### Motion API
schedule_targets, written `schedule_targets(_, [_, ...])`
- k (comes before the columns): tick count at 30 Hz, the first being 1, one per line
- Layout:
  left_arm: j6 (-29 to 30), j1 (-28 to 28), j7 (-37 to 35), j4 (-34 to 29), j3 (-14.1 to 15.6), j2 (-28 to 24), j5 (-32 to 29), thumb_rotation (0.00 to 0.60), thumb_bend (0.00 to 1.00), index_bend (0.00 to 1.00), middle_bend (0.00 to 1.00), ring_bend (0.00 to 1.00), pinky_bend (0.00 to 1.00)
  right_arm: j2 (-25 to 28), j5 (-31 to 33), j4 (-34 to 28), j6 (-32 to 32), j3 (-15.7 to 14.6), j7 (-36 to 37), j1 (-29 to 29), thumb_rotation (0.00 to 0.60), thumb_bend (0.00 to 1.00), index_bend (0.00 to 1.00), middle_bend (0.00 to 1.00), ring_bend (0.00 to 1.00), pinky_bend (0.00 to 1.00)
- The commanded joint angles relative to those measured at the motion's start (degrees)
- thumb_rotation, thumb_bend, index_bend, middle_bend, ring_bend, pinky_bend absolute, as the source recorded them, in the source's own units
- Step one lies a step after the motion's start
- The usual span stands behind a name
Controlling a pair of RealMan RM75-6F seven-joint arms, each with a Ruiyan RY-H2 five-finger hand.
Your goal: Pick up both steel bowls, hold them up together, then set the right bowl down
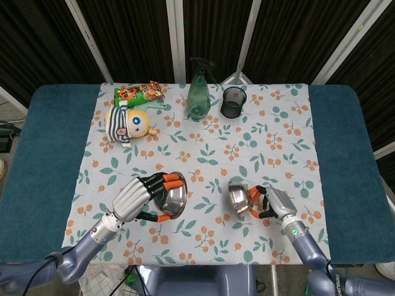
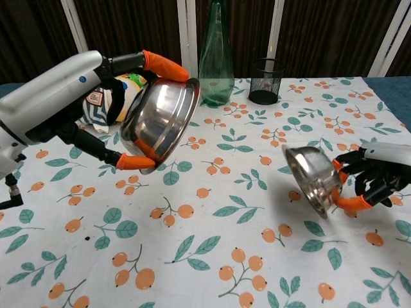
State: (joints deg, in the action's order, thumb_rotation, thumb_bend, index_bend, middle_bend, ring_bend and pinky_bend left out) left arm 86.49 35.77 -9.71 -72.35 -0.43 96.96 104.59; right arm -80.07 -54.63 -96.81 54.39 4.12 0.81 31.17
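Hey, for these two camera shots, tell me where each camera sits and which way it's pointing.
Head view: sits high above the near edge, looking steeply down on the table; both forearms show, left hand and right hand.
Chest view: sits low at the near edge, looking across toward the far curtain; the left arm and right hand show.
Shared: left bowl, right bowl, green bottle, black cup.

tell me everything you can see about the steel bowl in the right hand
The right bowl is small, shiny steel with a flared rim and rounded base. The right hand holds it tipped on its side, mouth facing left in the chest view, orange fingertips pinching its base. It sits low over the floral cloth; whether it touches the cloth isn't clear.
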Motion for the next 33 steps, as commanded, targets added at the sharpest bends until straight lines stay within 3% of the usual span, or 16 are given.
schedule_targets(1, [-0.8, 0.0, 0.5, -0.7, 0.2, -0.5, -0.2, 0.6, 0.35, 0.46, 0.61, 0.49, 0.66, -1.4, -2.5, 0.5, 2.4, -1.1, -1.8, -1.2, 0.6, 0.34, 0.7, 0.64, 0.61, 0.75])
schedule_targets(6, [-3.0, 0.1, 2.2, -3.0, 0.5, -2.0, -1.1, 0.6, 0.36, 0.46, 0.61, 0.49, 0.66, -2.2, -5.8, -0.4, 5.4, -1.6, -4.9, -2.1, 0.6, 0.34, 0.7, 0.64, 0.61, 0.75])
schedule_targets(12, [-11.9, 0.4, 7.0, -8.6, 1.7, -6.0, -6.0, 0.6, 0.36, 0.47, 0.61, 0.49, 0.66, -4.5, -10.8, -0.3, 10.4, -2.7, -10.2, -3.5, 0.6, 0.34, 0.69, 0.64, 0.61, 0.75])
schedule_targets(14, [-13.8, 0.4, 8.5, -9.8, 2.0, -6.6, -7.1, 0.6, 0.36, 0.47, 0.61, 0.49, 0.66, -5.3, -12.7, 0.3, 12.2, -2.8, -11.3, -4.0, 0.6, 0.34, 0.63, 0.61, 0.61, 0.75])
schedule_targets(17, [-16.4, 0.2, 9.2, -10.9, 2.8, -7.7, -8.5, 0.6, 0.36, 0.47, 0.61, 0.49, 0.66, -6.0, -16.1, 1.8, 15.2, -2.7, -12.4, -4.9, 0.6, 0.34, 0.45, 0.51, 0.53, 0.68])
schedule_targets(21, [-18.7, 0.0, 12.0, -11.6, 3.5, -9.0, -9.7, 0.6, 0.36, 0.47, 0.61, 0.49, 0.66, -5.5, -20.3, 3.1, 18.1, -2.6, -12.2, -5.7, 0.6, 0.34, 0.14, 0.32, 0.34, 0.55])
schedule_targets(23, [-20.0, -0.1, 13.5, -12.3, 3.8, -9.7, -10.5, 0.6, 0.36, 0.47, 0.61, 0.49, 0.66, -4.8, -21.4, 3.0, 18.4, -2.4, -11.6, -6.0, 0.6, 0.34, 0.05, 0.24, 0.28, 0.5])
schedule_targets(27, [-23.2, -0.2, 17.1, -13.9, 4.1, -10.9, -12.9, 0.6, 0.36, 0.46, 0.6, 0.49, 0.65, -3.1, -22.1, 2.6, 17.5, -2.5, -11.2, -6.1, 0.6, 0.34, 0.0, 0.13, 0.18, 0.43])
schedule_targets(33, [-25.6, -0.9, 22.1, -13.0, 4.3, -9.6, -15.8, 0.6, 0.35, 0.42, 0.55, 0.48, 0.56, -1.7, -23.9, 2.6, 17.3, -2.9, -9.2, -7.0, 0.6, 0.34, 0.0, 0.09, 0.15, 0.4])
